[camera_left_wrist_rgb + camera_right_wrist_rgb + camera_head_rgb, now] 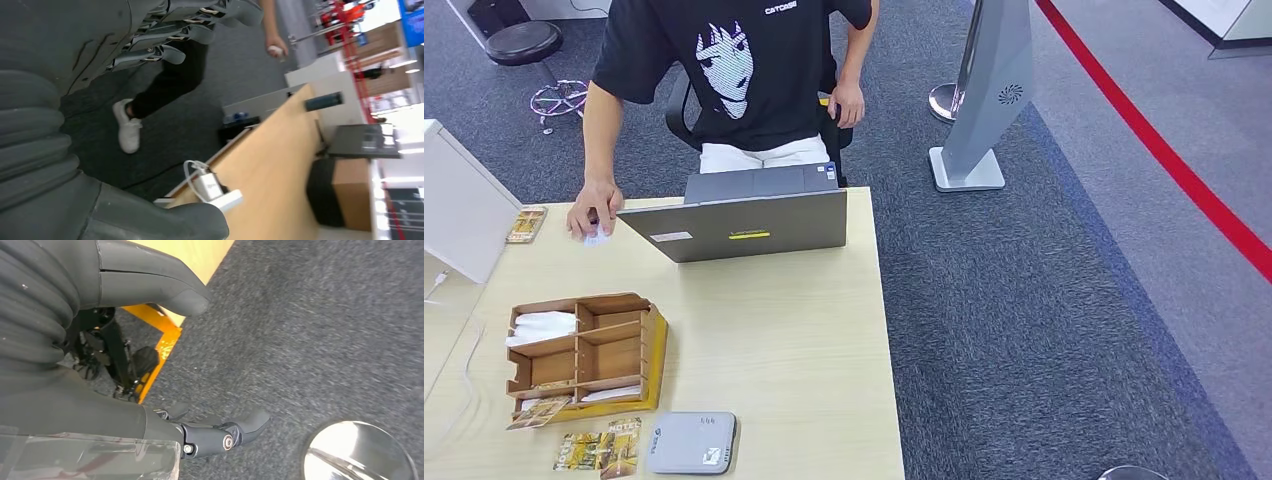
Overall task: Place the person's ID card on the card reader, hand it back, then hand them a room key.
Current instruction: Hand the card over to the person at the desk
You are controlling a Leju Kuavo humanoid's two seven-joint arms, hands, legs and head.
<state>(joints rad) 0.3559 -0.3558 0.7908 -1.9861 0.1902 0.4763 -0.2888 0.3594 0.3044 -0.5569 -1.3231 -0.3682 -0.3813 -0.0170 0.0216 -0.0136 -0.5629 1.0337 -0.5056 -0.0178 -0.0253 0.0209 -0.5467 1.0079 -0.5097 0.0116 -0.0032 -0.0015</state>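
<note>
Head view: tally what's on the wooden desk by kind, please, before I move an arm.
Laptop: 1
Grey card reader: 1
Wooden organiser: 1
Hotel key-card sleeves, loose on the desk: 3
Person's hand resting on a small white item, possibly the card: 1
Total: 7

Light wood surface (pixel 804 330) carries: grey laptop (pixel 742 222) at far edge, wooden organizer (pixel 584 352) near left, grey card reader (pixel 692 442) near edge, hotel cards (pixel 600 450) left of it, a person's hand (pixel 594 212) w/ card far left.
</note>
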